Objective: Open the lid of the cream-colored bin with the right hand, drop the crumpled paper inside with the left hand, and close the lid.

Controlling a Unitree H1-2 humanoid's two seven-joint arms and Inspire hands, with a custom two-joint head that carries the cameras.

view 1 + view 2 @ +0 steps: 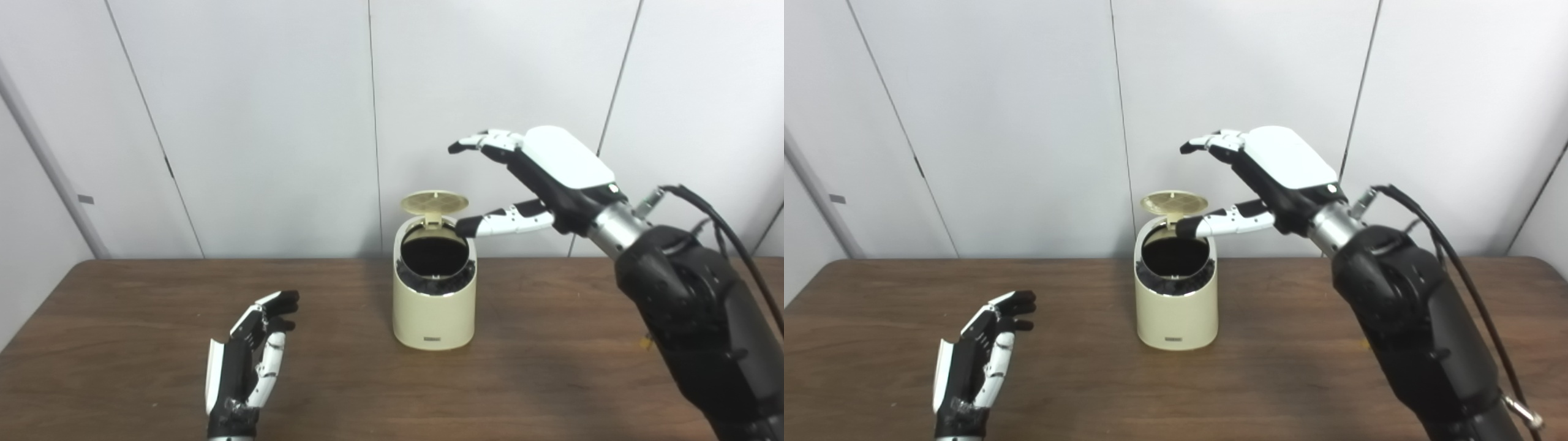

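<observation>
The cream-colored bin (433,306) stands mid-table with its round lid (434,203) swung up at the back, showing a dark liner inside. My right hand (539,174) hovers above and right of the bin, fingers spread and open; its thumb tip reaches close to the bin's upper rim. Down at the front left, my left hand (248,361) rests above the table, palm turned inward, open and holding nothing. No crumpled paper shows on the table or in either hand; the bin's dark interior hides whatever lies inside.
A brown wooden table (153,306) spans the view, its far edge against white wall panels (263,122). A cable (723,226) loops off my right forearm.
</observation>
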